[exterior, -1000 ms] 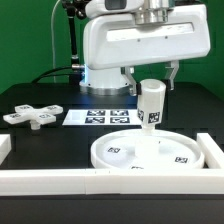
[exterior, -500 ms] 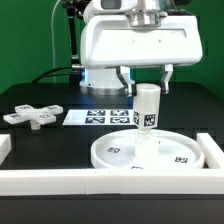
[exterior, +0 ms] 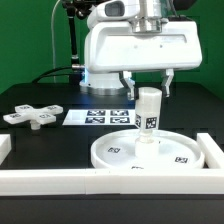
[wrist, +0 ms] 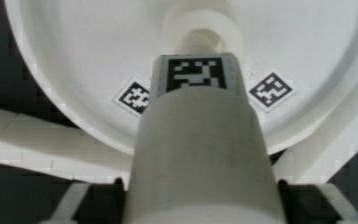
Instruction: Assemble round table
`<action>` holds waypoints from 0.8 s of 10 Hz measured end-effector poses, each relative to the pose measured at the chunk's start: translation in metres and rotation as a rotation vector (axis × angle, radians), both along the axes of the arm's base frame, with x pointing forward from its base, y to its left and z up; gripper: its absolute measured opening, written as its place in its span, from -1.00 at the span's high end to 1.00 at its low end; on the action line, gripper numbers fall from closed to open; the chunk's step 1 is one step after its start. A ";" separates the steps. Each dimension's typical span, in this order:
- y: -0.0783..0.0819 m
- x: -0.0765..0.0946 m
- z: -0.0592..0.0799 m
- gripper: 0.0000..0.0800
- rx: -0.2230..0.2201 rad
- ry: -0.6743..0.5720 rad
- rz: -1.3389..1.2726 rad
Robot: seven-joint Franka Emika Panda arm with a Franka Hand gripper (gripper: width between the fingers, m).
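The large rimmed round disc [exterior: 180, 155] lies flat on the black table near the front. The short cylindrical leg [exterior: 149, 112] stands upright on the disc's centre, its tag facing the camera. My gripper [exterior: 147, 92] is shut on the leg's upper end, one finger on each side. In the wrist view the leg [wrist: 197, 130] runs down to the disc [wrist: 87, 50], and my gripper [wrist: 201, 205] has its pads against both sides of the leg. The cross-shaped base [exterior: 32, 116] lies loose at the exterior view's left.
The marker board [exterior: 100, 117] lies flat behind the disc. A long white border rail [exterior: 60, 180] runs along the front, and another rail [exterior: 212, 150] stands at the exterior view's right, close to the disc.
The leg was held a little higher; it has come down onto the disc's centre. My gripper has moved slightly down with it.
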State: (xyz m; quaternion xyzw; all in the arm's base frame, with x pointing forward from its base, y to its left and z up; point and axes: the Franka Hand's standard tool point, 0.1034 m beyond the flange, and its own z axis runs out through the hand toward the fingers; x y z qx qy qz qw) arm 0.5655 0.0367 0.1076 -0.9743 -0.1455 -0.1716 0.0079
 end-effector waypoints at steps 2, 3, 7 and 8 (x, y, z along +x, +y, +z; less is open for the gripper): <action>0.001 -0.002 -0.005 -0.02 0.001 0.008 0.001; 0.001 -0.002 -0.007 -0.02 0.001 0.011 0.002; 0.003 -0.003 -0.014 -0.02 0.001 0.011 0.004; 0.001 -0.001 -0.014 -0.02 -0.001 -0.008 0.003</action>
